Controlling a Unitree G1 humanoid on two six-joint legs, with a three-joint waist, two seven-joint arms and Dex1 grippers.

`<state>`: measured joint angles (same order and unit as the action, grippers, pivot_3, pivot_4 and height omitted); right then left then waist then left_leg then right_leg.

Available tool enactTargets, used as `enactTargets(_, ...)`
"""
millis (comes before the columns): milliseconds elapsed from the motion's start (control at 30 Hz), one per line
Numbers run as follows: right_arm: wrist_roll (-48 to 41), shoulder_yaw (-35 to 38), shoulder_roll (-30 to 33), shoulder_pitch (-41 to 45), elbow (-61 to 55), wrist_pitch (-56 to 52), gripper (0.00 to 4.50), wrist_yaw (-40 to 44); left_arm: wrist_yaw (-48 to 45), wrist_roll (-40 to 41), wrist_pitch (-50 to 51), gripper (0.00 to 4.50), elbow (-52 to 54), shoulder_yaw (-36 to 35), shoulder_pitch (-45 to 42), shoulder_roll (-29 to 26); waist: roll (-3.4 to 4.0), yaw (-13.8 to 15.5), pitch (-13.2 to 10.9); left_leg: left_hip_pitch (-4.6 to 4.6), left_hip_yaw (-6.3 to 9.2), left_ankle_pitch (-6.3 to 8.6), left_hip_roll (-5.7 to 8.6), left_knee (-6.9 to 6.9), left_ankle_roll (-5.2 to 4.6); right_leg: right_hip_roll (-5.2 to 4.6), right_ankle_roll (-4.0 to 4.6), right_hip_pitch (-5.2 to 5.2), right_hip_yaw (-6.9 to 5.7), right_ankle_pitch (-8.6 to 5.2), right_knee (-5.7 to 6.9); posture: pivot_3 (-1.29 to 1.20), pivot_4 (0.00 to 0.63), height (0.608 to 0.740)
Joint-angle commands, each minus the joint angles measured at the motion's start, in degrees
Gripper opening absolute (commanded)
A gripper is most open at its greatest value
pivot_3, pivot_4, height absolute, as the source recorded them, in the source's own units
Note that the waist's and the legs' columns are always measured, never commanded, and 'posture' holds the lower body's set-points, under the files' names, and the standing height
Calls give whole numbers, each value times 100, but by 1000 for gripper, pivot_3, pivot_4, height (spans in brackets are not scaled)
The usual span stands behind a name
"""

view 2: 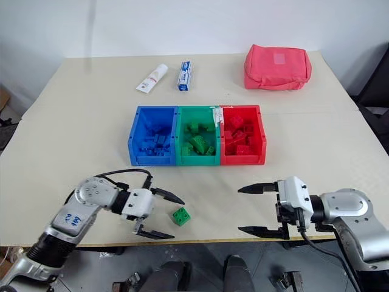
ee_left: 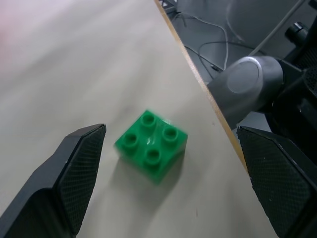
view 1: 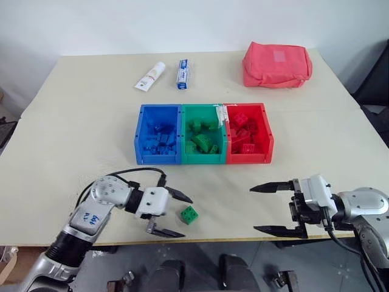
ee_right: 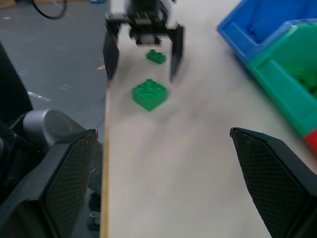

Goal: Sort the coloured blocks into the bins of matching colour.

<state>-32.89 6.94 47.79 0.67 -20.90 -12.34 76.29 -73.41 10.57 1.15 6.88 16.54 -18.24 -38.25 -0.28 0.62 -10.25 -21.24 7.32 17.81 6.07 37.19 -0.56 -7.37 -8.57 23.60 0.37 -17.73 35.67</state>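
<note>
One green block (view 1: 189, 215) lies loose on the table (view 1: 79, 121), close to the near edge at about six o'clock from the green bin (view 1: 203, 134). The left gripper (view 1: 169, 213) sits just beside it, at its nine o'clock, jaws released and spread wide with the block just off the gap between the fingertips but not yet touched. The right gripper (view 1: 267, 209) waits well apart at the block's three o'clock, jaws also released and holding nothing.

The step in hand looks like the pick of this square four-stud brick. To do it well, the left gripper would best slide further toward three o'clock until the brick sits centred between the pads, then close on two flat opposite sides and not on the corners, since the brick lies turned a little against the fingers. Being so near the table edge, a sideways nudge could push it off, so the close should be square and gentle. Then lift clear and carry it toward twelve o'clock over the green bin's near wall.

The right wrist view shows a second small green piece (ee_right: 156, 56) behind the left gripper; the head views have it covered by that gripper. How many blocks fill the blue bin (view 1: 159, 134) and red bin (view 1: 248, 132) is hard to count.
</note>
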Motion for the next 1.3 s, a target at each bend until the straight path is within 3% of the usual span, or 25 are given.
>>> enactTargets(33, -198, 0, 56, -49, -379, -322, 4471, -212, 216, -771, -499, 4500, -446, 358, -295, 50, 0, 46, 0, 1, 0, -1, 1, 1, 1, 0, 0, -1, 0, 0, 1, 0, 150, 740)
enactTargets(233, -166, 31, -17, -146, -505, -401, 4471, -426, 377, -925, -566, 4500, -1057, 442, -749, 277, 0, 146, 0, 0, 2, -6, 18, 17, -11, -5, -17, -17, -1, 9, -6, 0, 150, 740)
enactTargets(367, -127, 85, -17, -259, -487, -353, 4500, -516, 360, -768, -602, 3644, -1228, 471, -792, 434, 0, 155, 1, 1, 2, -6, 17, 16, -11, -4, -17, -16, -1, 10, -5, 0, 150, 740)
enactTargets(600, -112, 338, 7, -530, -496, -227, 4500, -623, 215, -592, -663, 1480, -1143, 420, -671, 445, 0, 174, 0, 1, 2, -7, 17, 18, -12, -4, -18, -17, -1, 10, -4, 0, 150, 740)
enactTargets(733, -137, 568, -61, -717, -558, -181, 4500, -822, 479, -404, -541, 1433, -1085, 196, -613, 606, 0, 191, 0, 1, 2, -6, 16, 16, -12, -3, -18, -16, -1, 10, -4, 0, 150, 740)
enactTargets(867, -473, 1302, -442, -1050, -822, -367, 4500, -1617, 1680, 296, 375, 1433, -705, -697, -862, 1361, -8, 255, -4, -6, 5, -7, 18, 21, -12, -3, -18, -11, -1, 10, -1, 0, 150, 740)
enactTargets(967, -485, 1560, -678, -1116, -879, -362, 4500, -2050, 2502, 371, 885, 1433, -710, -1071, -1278, 1815, -13, 254, -6, -8, 5, -6, 19, 27, -12, -3, -20, -12, -1, 12, 0, 0, 150, 740)
enactTargets(1133, -433, 1810, -913, -868, -841, -275, 4500, -2622, 4014, -342, 704, 1433, -2058, -1194, -2417, 2544, -15, 255, -7, -6, 0, -6, 24, 35, -12, -1, -25, -13, 1, 14, 6, 0, 150, 740)
enactTargets(1300, -380, 1656, -925, -760, -942, -279, 4500, -2761, 4186, -531, 578, 1433, -2884, -1065, -2966, 2856, -19, 217, -9, -6, -11, -7, 21, 26, -13, 6, -26, -4, 6, 15, 6, 0, 150, 740)
